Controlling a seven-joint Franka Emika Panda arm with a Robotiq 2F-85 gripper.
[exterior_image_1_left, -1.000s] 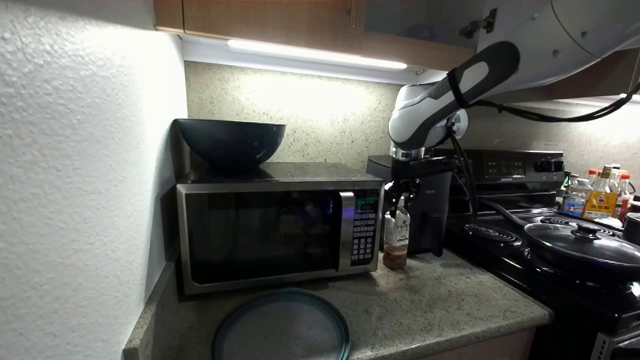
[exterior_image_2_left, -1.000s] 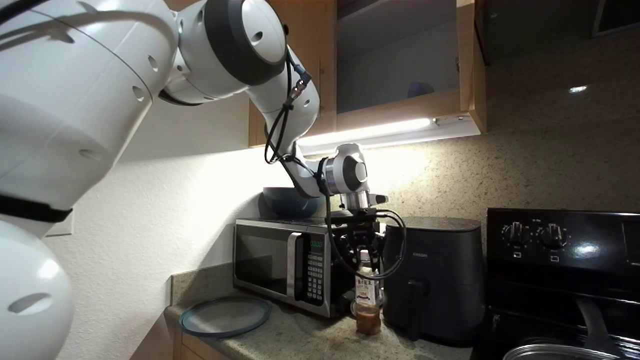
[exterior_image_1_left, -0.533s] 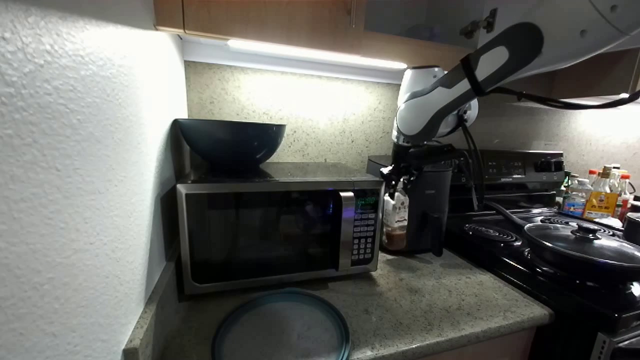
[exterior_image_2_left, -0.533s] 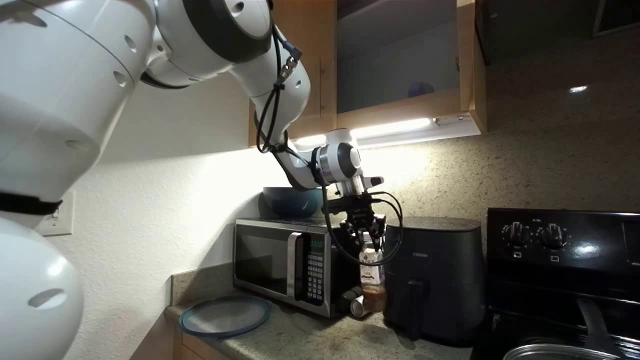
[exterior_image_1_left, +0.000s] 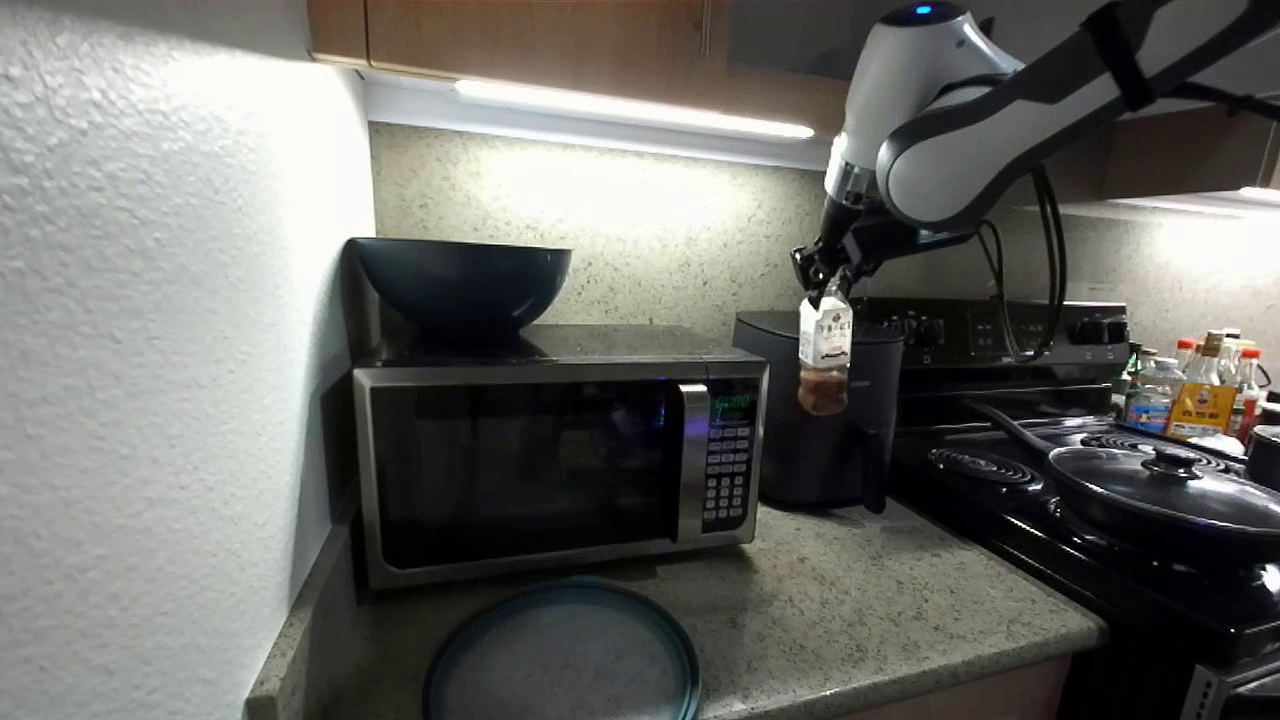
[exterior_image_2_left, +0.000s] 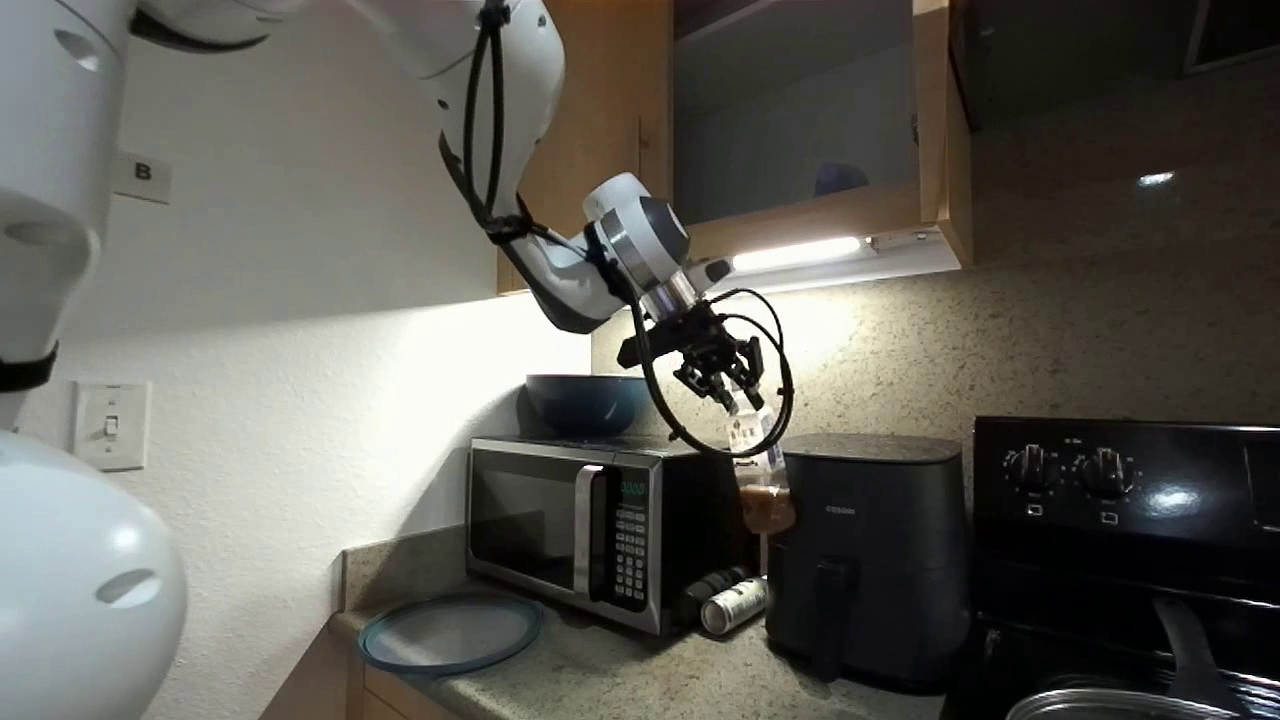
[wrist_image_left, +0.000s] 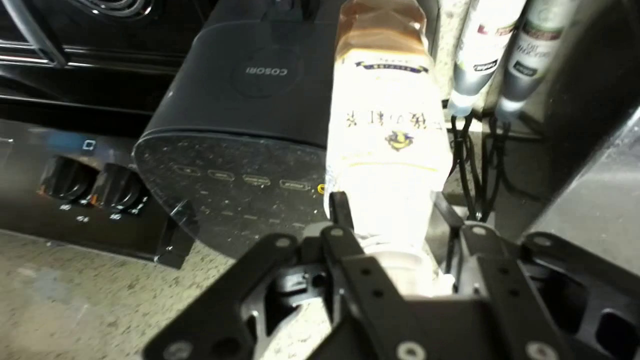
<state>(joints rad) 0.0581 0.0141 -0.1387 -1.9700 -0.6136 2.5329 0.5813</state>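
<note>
My gripper (wrist_image_left: 390, 210) is shut on the upper part of a clear bottle (wrist_image_left: 387, 110) with a white label and brown contents, its fingers (wrist_image_left: 341, 210) on either side below the cap end. In both exterior views the bottle (exterior_image_1_left: 825, 340) hangs in the air, slightly tilted, its base (exterior_image_2_left: 768, 508) well above the counter. The gripper (exterior_image_2_left: 741, 402) points downward at a slant. Close by is a black air fryer (exterior_image_2_left: 870, 560); the bottle overlaps it in an exterior view, and whether they touch I cannot tell.
A microwave (exterior_image_1_left: 530, 480) with a dark bowl (exterior_image_1_left: 465, 285) on top stands beside the air fryer. Two bottles lie between them, one white (exterior_image_2_left: 738, 605). A round lid (exterior_image_1_left: 565, 660) rests on the counter. A stove holds a covered pan (exterior_image_1_left: 1170, 495). Cabinets (exterior_image_1_left: 540, 40) hang overhead.
The bottle has been lifted off the counter in the gripper's hold and raised to about the air fryer's top. It has swung from upright to tilted, and the arm has drawn up and back.
</note>
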